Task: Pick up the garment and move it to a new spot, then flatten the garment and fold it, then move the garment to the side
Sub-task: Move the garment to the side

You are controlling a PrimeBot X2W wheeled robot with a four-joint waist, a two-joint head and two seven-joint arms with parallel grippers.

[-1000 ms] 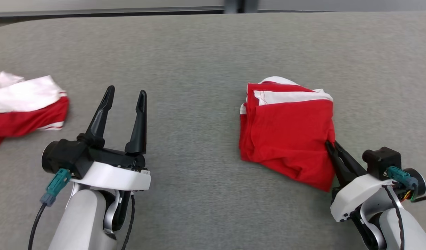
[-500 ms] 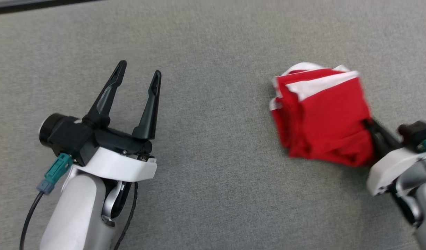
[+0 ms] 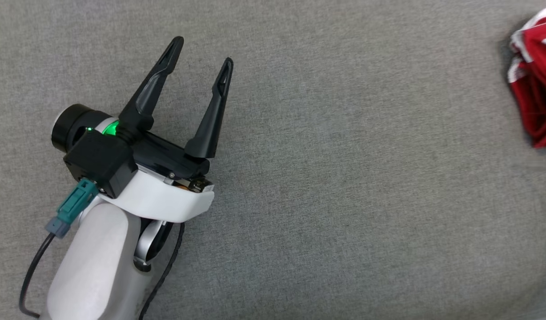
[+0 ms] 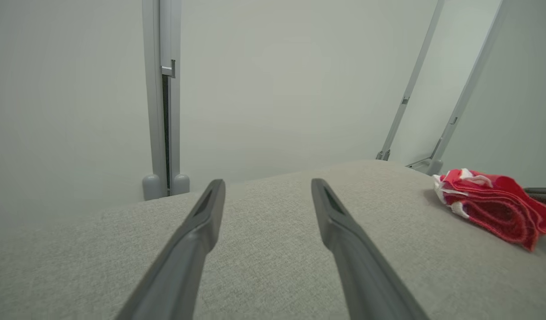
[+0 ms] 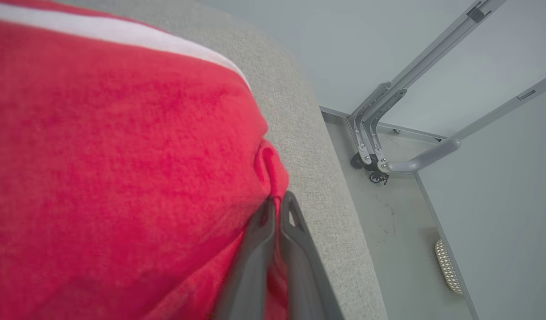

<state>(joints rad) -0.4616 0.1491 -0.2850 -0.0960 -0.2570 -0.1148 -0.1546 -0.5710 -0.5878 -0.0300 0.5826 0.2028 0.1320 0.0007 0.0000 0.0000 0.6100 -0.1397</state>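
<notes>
Pinching a fold of the red-and-white garment (image 5: pixel 122 155), my right tool (image 5: pixel 277 202) has its jaws pressed tight together on the cloth, close to the rounded edge of the grey fabric-covered surface (image 3: pixel 344 178). I see the garment bunched up at the far right of the head view, well apart from my left tool (image 3: pixel 203 50). That tool hovers over bare grey fabric, its jaws spread wide with nothing between them.

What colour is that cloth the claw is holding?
The garment is red with white trim; left wrist view.
</notes>
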